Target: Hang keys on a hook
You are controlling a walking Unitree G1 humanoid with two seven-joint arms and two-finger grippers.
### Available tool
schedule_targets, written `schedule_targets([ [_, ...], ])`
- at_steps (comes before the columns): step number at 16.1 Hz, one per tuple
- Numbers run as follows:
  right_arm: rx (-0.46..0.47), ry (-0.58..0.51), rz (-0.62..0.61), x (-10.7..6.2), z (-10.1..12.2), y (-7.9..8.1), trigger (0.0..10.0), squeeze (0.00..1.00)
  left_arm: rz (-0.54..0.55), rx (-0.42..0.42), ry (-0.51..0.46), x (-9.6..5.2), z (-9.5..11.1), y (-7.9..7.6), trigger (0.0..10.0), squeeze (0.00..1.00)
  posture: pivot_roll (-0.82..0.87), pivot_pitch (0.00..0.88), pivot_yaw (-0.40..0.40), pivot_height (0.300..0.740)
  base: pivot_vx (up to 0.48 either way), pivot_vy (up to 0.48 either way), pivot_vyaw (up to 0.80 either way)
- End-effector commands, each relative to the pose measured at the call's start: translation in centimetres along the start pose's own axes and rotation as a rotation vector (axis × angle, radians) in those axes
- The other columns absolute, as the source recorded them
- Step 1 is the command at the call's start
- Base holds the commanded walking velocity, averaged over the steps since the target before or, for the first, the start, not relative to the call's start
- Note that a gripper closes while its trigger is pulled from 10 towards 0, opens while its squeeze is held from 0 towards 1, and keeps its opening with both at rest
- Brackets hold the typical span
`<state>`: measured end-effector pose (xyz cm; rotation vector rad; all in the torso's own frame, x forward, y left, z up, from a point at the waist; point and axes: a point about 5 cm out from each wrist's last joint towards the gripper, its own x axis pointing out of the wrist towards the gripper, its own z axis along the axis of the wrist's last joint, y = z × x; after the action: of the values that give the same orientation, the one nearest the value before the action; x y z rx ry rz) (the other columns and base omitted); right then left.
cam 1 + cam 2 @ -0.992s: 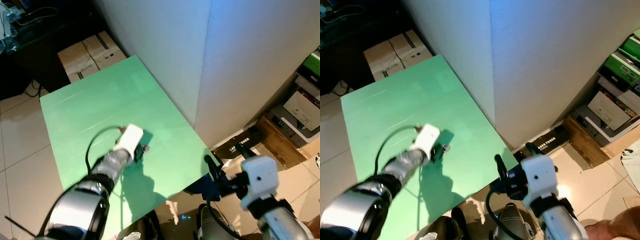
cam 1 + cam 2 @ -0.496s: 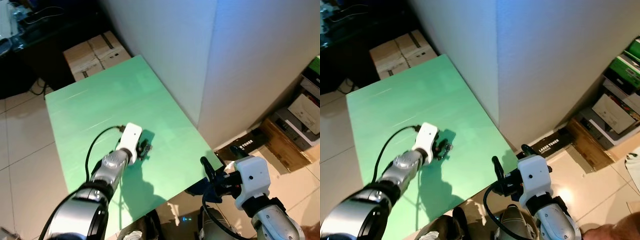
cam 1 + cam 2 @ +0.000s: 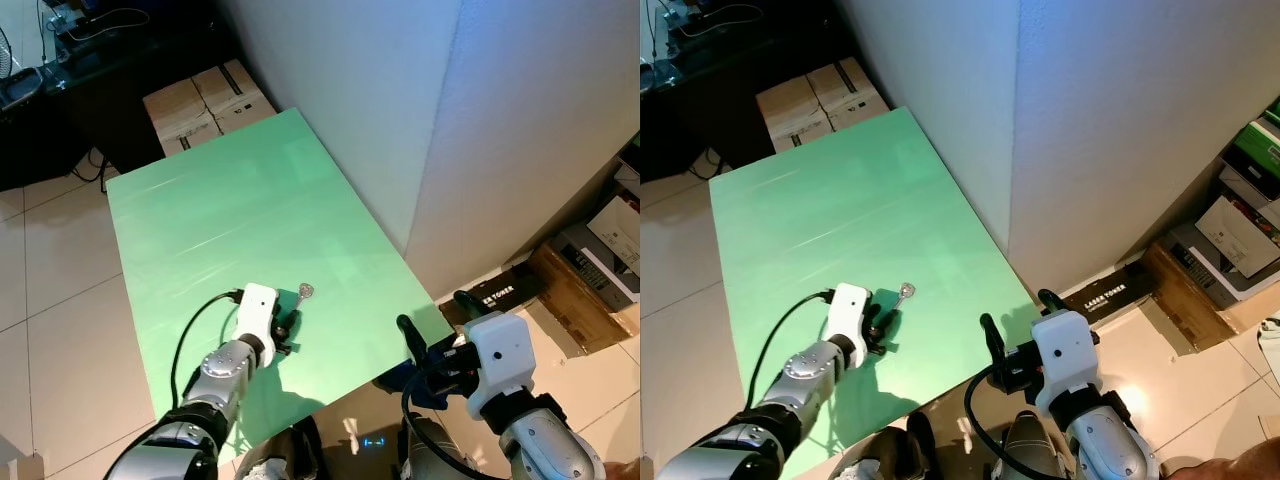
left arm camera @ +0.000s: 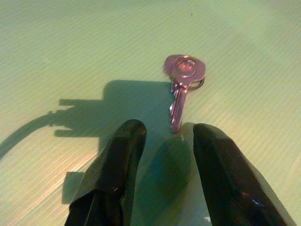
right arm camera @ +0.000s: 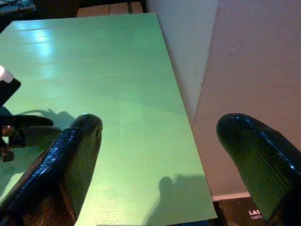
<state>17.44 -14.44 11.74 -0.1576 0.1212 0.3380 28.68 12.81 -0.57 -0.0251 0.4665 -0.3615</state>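
A small silver key (image 3: 305, 292) on a ring lies flat on the green table top (image 3: 230, 210), near its front half. In the left wrist view the key (image 4: 182, 84) lies just beyond my two black fingertips, its blade pointing at the gap between them. My left gripper (image 3: 289, 331) rests low over the table right behind the key, open, with nothing held. My right gripper (image 3: 418, 352) hovers off the table's front right corner, open and empty, its fingers (image 5: 70, 160) spread wide in the right wrist view.
A white wall corner (image 3: 440, 130) rises along the table's right side. Cardboard boxes (image 3: 205, 100) sit past the table's far end. Boxes and a toner carton (image 3: 505, 295) lie on the tiled floor at right. Dark furniture with cables (image 3: 60, 60) stands at far left.
The camera has shifted. My left gripper has drawn back toward me; its fingers were over the key before, and the key now lies bare on the table ahead of them. The right arm barely moved.
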Motion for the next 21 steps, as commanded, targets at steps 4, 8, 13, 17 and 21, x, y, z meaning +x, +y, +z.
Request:
schedule_targets([
  [4,0.011,0.007,0.015,-0.4,-0.4,0.3,10.0,0.0,-0.008,-0.079,-0.008,-0.3,-1.0,-0.8,10.0,0.0,-0.35,0.193,0.162,0.74,0.0,0.0,0.0],
  [8,0.013,0.017,0.017,-0.3,-0.8,0.5,10.0,0.0,-0.026,-0.062,-0.025,-0.1,-0.5,-0.9,10.0,0.0,-0.34,0.194,0.163,0.74,0.0,0.0,0.0],
  [13,0.014,0.015,0.018,0.0,-0.8,0.6,10.0,0.0,-0.032,-0.029,-0.006,0.0,-0.7,-1.5,10.0,0.0,-0.35,0.198,0.164,0.74,0.0,0.0,0.0],
  [17,0.013,0.008,0.021,0.1,-0.7,0.8,10.0,0.0,-0.052,0.007,-0.009,0.5,-0.3,-2.7,10.0,0.0,-0.35,0.203,0.165,0.74,0.0,0.0,0.0],
  [21,0.014,0.008,0.018,-0.3,-0.8,0.9,10.0,0.0,-0.054,-0.063,-0.083,1.2,1.4,-3.4,10.0,0.0,-0.36,0.205,0.168,0.74,0.0,0.0,0.0],
])
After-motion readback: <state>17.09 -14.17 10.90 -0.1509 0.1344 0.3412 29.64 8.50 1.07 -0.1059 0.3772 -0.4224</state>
